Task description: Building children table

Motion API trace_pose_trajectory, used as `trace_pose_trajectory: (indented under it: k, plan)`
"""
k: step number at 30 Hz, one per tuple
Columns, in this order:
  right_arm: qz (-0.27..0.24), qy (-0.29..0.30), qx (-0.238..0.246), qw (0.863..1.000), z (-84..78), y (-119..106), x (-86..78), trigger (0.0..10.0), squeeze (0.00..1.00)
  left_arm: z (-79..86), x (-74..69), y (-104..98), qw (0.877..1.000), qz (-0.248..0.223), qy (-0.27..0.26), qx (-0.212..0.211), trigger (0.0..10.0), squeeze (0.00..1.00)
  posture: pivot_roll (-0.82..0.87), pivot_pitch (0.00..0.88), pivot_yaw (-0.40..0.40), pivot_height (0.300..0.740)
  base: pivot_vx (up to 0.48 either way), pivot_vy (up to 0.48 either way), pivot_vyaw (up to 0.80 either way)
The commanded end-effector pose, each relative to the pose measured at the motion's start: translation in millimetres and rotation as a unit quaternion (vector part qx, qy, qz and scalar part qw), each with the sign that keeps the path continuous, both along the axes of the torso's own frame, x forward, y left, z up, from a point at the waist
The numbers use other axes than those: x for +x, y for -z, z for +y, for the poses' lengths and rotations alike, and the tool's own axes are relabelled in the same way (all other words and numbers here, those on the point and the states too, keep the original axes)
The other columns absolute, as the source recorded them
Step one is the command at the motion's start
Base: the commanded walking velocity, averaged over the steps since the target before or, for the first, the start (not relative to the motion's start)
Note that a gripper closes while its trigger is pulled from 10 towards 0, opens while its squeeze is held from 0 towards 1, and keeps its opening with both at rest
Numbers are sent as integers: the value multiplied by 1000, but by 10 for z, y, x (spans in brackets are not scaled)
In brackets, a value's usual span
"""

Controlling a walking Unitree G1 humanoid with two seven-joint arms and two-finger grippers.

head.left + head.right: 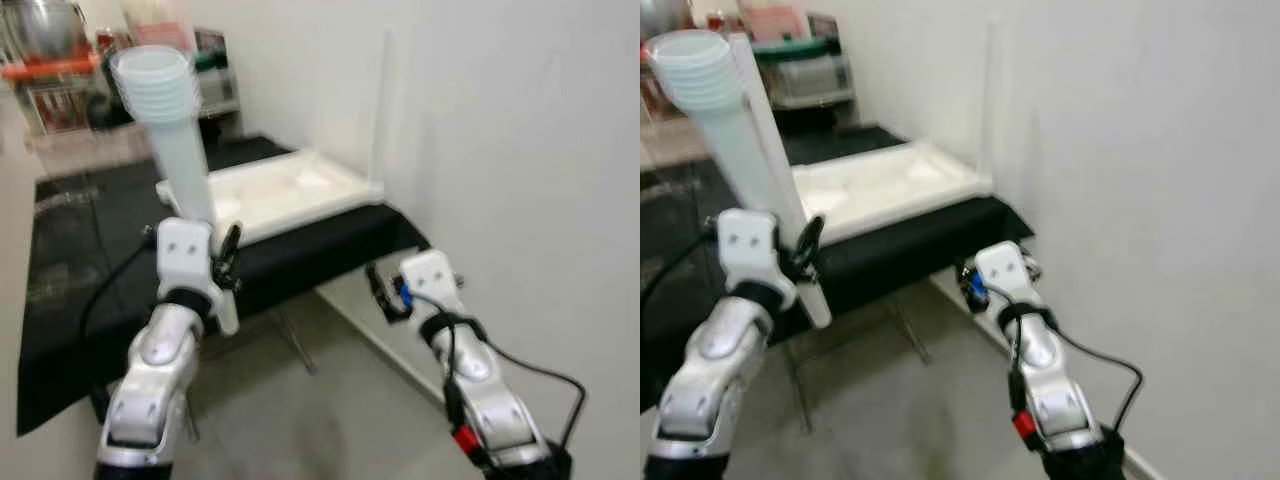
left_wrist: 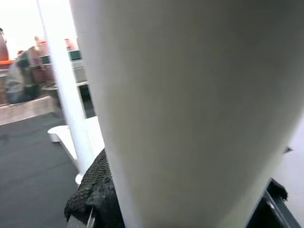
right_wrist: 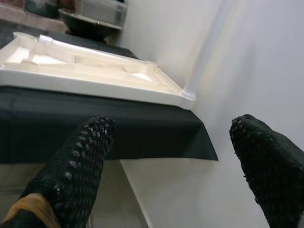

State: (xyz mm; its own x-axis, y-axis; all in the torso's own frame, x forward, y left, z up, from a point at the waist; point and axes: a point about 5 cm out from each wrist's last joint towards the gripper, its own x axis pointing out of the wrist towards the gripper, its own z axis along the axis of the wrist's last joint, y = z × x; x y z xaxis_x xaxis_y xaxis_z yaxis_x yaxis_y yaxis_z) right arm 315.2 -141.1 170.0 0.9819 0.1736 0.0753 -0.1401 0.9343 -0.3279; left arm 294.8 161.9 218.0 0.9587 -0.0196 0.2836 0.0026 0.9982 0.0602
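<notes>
One long black-covered desk (image 1: 300, 255) runs along the white wall (image 1: 520, 150) and carries the biggest piece of the build, the white tabletop (image 1: 270, 190), lying upside down with its ribbed underside up; at its far corner by the wall one white leg (image 1: 379, 110) already stands upright, fitted or at least set in its socket; which of the two I cannot tell. The near left corner also carries a standing leg, so I judge the step in hand to be bringing the next leg to the tabletop.

That next leg (image 1: 175, 130), a pale tapered tube with a ribbed, threaded open end pointing up, is held in the air by the left tool (image 1: 215, 265), whose black fingers are clamped round its lower part; the left wrist view looks close along the tube, with a standing leg beyond it. The leg hangs over the near edge of the desk, short of the tabletop's near corner.

The right tool (image 3: 171, 156) waits beside the desk's end near the wall, spread wide and holding nothing.

The next move, as I read it, calls for turning the held leg so its threaded end faces down, lining it over a free corner socket, then pressing or twisting it home; the empty tool could steady the tabletop.
</notes>
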Motion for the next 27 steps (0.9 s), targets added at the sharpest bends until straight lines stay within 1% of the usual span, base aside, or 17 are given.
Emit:
trace_pose_trajectory:
  k: [1, 10, 27]
  plan:
    - [-1, -6, -5, 1000, 42, -8, 12, 10000, 0, 16, -2, -11, 1000, -3, -5, 4, 10000, 0, 28, 0, -16, 740, 341, 0, 0]
    - [0, -8, -5, 1000, 47, 2, 8, 10000, 0, 9, -6, -1, 1000, -4, -3, 5, 10000, 0, 28, 0, -17, 740, 363, 0, 0]
    - [-3, -8, -7, 1000, 57, -4, 5, 10000, 0, -8, -12, 22, 1000, -2, 2, 7, 10000, 0, 26, 0, -17, 740, 411, 0, 0]
